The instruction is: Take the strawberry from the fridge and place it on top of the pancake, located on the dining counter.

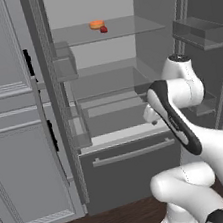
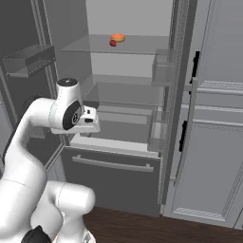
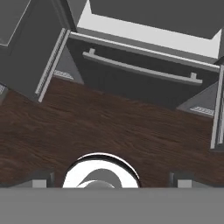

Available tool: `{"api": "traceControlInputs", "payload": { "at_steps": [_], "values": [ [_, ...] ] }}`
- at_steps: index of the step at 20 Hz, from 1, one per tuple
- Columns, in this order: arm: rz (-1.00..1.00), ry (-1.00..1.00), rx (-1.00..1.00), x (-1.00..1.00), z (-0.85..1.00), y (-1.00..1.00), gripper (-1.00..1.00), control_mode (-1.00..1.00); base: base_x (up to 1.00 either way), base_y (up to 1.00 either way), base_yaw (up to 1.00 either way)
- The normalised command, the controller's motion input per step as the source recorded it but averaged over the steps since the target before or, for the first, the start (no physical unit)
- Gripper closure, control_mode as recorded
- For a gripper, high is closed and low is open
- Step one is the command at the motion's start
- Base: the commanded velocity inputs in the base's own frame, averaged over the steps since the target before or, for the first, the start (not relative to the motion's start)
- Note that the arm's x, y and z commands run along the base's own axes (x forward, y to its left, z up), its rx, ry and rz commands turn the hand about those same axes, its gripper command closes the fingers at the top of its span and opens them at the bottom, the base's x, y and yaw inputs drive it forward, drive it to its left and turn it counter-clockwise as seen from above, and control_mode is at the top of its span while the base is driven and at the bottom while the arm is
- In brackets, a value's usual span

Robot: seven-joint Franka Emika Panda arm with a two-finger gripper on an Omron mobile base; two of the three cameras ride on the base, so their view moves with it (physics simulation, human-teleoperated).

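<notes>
Kitchen setting: dark wood floor (image 3: 109, 127), light grey panelled cabinets (image 1: 11, 123) with black handles beside the appliance.

Fridge (image 1: 109, 83): tall, dark grey, both doors swung open, pale grey inside, glass shelves, door bins on either side. Bottom drawer (image 1: 132, 168) closed, long horizontal bar handle across its front; also seen from above in the hand view (image 3: 144, 70).

Upper glass shelf (image 1: 121, 28): carries two items.
- Strawberry (image 1: 104, 29): tiny, dark red, roundish, resting on the shelf; also in the right base view (image 2: 113, 43).
- Flat round orange disc (image 1: 96, 24): just beside the strawberry, slightly further back; touching or merely close, cannot tell.

Arm (image 1: 178, 123): white with dark joints, bent in front of the open fridge at the level of the lower shelves, well below the upper shelf.

Gripper (image 3: 109, 177): pointing down toward the floor ahead of the drawer front. Fingertips (image 3: 41, 180) low at the bottom edge of the hand view, spread fully wide. Nothing held between them, nothing touched. Well apart from the strawberry.
</notes>
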Motion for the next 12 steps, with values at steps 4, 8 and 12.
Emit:
{"api": "traceControlInputs", "payload": {
  "at_steps": [4,8,12],
  "values": [
    [0.05,-0.03,-0.03,-0.84,0.38,0.06,-1.0,-1.0,0.0,0.0,0.0],
    [-0.16,0.01,-0.03,-0.54,0.33,0.02,-1.0,-1.0,0.0,0.0,0.0],
    [-0.39,0.1,-0.05,-0.25,0.02,0.0,-1.0,-1.0,0.0,0.0,0.0]
  ]
}}
